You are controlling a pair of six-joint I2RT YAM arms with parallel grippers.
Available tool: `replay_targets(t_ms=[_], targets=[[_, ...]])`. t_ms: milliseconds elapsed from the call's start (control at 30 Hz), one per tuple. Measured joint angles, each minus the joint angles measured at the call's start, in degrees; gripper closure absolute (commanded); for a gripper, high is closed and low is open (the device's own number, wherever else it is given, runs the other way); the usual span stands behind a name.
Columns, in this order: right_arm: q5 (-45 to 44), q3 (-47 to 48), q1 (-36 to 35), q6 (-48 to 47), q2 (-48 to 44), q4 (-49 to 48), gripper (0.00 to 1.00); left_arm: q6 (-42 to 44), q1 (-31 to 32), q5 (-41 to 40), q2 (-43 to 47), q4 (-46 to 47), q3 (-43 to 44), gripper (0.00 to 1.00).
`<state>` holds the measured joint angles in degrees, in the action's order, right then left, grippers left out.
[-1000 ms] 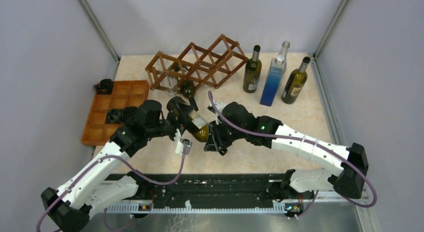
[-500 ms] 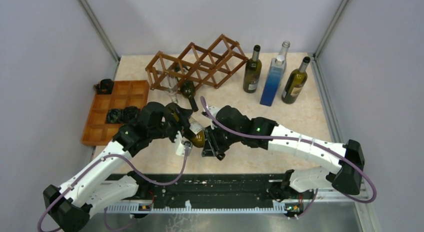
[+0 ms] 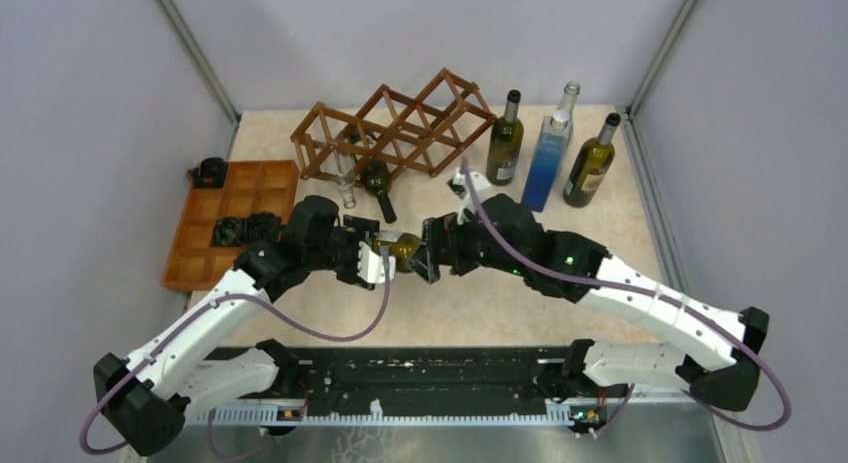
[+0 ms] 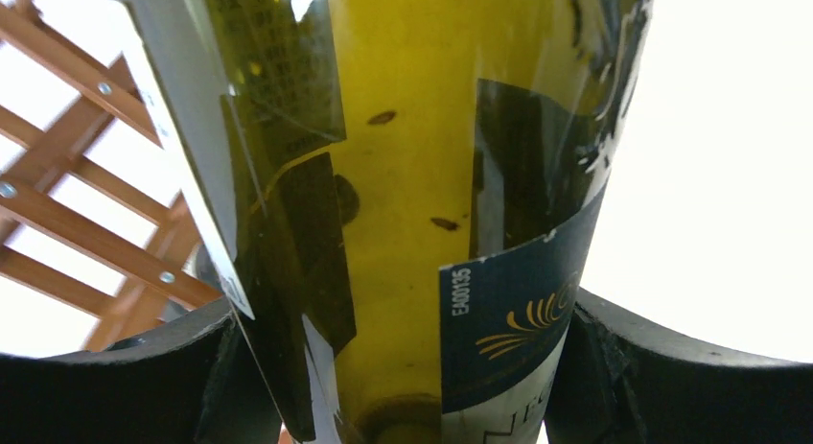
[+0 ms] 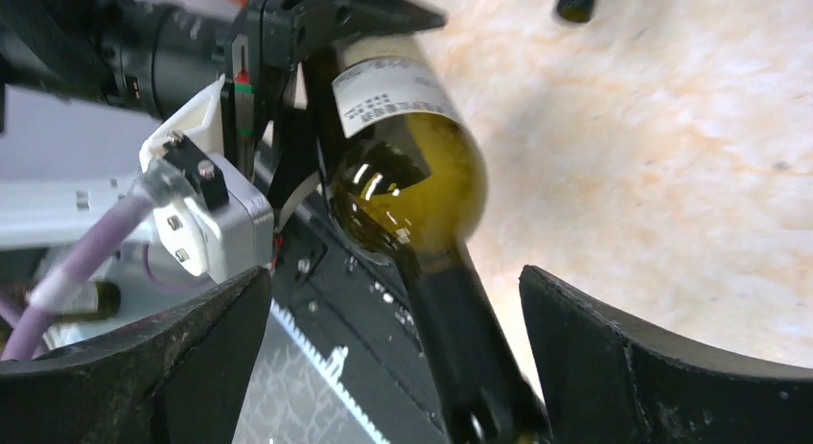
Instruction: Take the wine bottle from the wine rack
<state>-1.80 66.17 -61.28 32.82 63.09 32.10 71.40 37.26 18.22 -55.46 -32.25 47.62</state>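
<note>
The wine rack [image 3: 395, 128], a reddish-brown lattice, stands at the back; a clear bottle [image 3: 345, 186] and a dark bottle [image 3: 378, 190] stick out of its front. My left gripper [image 3: 378, 253] is shut on the body of a green wine bottle [image 3: 402, 249], held above the table in front of the rack. In the left wrist view the bottle [image 4: 412, 223] fills the gap in the gripper [image 4: 403, 315]. My right gripper [image 3: 428, 251] is open. In the right wrist view the gripper [image 5: 393, 291] straddles the bottle's dark neck [image 5: 470, 338] without touching it.
A flat orange-brown compartment tray [image 3: 235, 223] with dark items lies at the left. Two green bottles [image 3: 505, 138] [image 3: 590, 161] and a blue-tinted clear bottle [image 3: 548, 148] stand at the back right. Grey walls close in both sides.
Of the two grippers, only the right has moved away from the near edge toward the rack. The bottle now lies more level between them. The right arm has swung to the right.
</note>
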Motion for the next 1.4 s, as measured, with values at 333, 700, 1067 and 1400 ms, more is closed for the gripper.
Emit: replay_targets(t_ms=[333, 700, 1067, 1400], targets=[[-12.96, 0.00, 5.14, 1.33, -10.73, -1.25, 0.01, -29.57, 0.00, 6.36, -2.21, -1.64, 3.48, 1.00], [-10.36, 0.02, 5.22, 4.35, -6.05, -7.50, 0.13, -46.10, 0.00, 14.01, -3.15, -1.11, 6.82, 1.00], [-7.15, 2.80, 5.22, 6.78, 3.67, -15.61, 0.80, -49.35, -0.04, 15.93, -3.54, -1.55, 6.91, 1.00], [-7.67, 4.24, 5.73, 5.40, 4.42, -14.43, 1.00, -50.99, 0.00, 16.28, -4.96, -2.58, 8.98, 0.01]])
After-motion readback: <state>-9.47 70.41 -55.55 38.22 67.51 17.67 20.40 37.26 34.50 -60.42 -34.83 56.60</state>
